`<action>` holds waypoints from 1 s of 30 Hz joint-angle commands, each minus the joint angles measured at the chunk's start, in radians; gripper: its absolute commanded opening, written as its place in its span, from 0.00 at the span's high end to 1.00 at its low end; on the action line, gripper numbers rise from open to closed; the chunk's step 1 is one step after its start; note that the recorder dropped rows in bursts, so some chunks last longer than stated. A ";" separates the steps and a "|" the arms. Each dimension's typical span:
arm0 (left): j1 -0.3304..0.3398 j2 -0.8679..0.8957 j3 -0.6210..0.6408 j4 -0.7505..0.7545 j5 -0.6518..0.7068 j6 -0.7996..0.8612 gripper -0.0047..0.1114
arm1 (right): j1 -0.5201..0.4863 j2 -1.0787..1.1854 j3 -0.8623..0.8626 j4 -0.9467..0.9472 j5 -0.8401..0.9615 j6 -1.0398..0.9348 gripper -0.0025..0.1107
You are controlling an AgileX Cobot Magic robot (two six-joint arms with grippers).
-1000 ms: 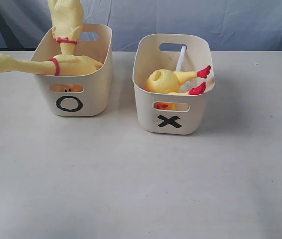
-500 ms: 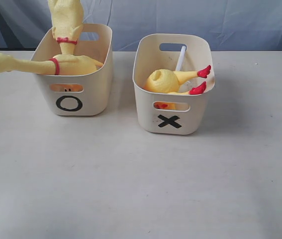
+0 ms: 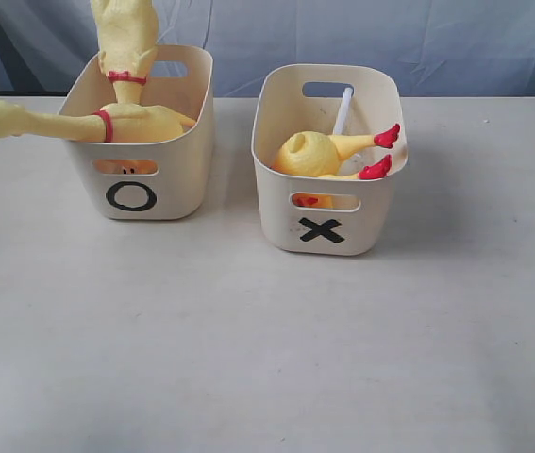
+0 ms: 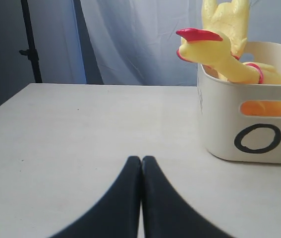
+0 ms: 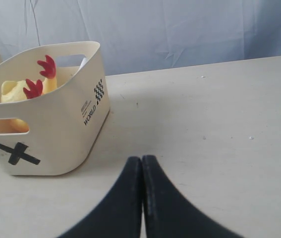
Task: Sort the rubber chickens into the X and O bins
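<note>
The O bin (image 3: 177,179) stands at the back left and holds two rubber chickens with red neck bands: one (image 3: 59,123) lies across its left rim, the other (image 3: 124,42) stands upright behind it. To its right the X bin (image 3: 371,212) holds the third chicken (image 3: 319,153) with red feet and a white stick (image 3: 342,111). In the left wrist view my left gripper (image 4: 141,159) is shut and empty, low over the table, apart from the O bin (image 4: 219,129) and the chicken's head (image 4: 207,49). My right gripper (image 5: 141,158) is shut and empty beside the X bin (image 5: 66,134), where red feet (image 5: 46,67) show.
A pale blue cloth backdrop (image 3: 456,42) hangs behind the white table (image 3: 267,359). A black stand (image 4: 28,44) rises beyond the table's far edge in the left wrist view. Neither arm shows in the exterior view.
</note>
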State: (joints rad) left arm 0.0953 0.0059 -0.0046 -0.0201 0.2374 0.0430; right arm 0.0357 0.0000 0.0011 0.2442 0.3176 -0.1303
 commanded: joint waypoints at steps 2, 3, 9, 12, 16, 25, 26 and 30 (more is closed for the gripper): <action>0.003 -0.006 0.005 -0.001 0.002 0.069 0.96 | 0.005 0.000 -0.001 0.000 -0.013 0.000 0.99; 0.003 -0.006 0.005 -0.001 0.002 0.069 0.96 | 0.005 0.000 -0.001 0.000 -0.013 0.000 0.99; 0.003 -0.006 0.005 -0.006 0.004 0.069 0.96 | 0.005 0.000 -0.001 0.000 -0.013 0.000 0.99; 0.003 -0.006 0.005 -0.002 0.004 0.069 0.96 | 0.005 0.000 -0.001 0.000 -0.013 0.000 0.99; 0.003 -0.006 0.005 -0.002 0.004 0.069 0.96 | 0.005 0.000 -0.001 0.000 -0.013 0.000 0.99; 0.003 -0.006 0.005 -0.002 0.002 0.069 0.96 | 0.005 0.000 -0.001 0.000 -0.013 0.000 0.99; 0.003 -0.006 0.005 -0.002 0.002 0.069 0.96 | 0.005 0.000 -0.001 0.000 -0.013 0.000 0.99; 0.003 -0.006 0.005 -0.002 0.002 0.069 0.96 | 0.005 0.000 -0.001 0.000 -0.013 0.000 0.99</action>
State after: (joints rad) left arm 0.0953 0.0053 -0.0046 -0.0218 0.2374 0.1089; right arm 0.0357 0.0000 0.0011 0.2442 0.3176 -0.1303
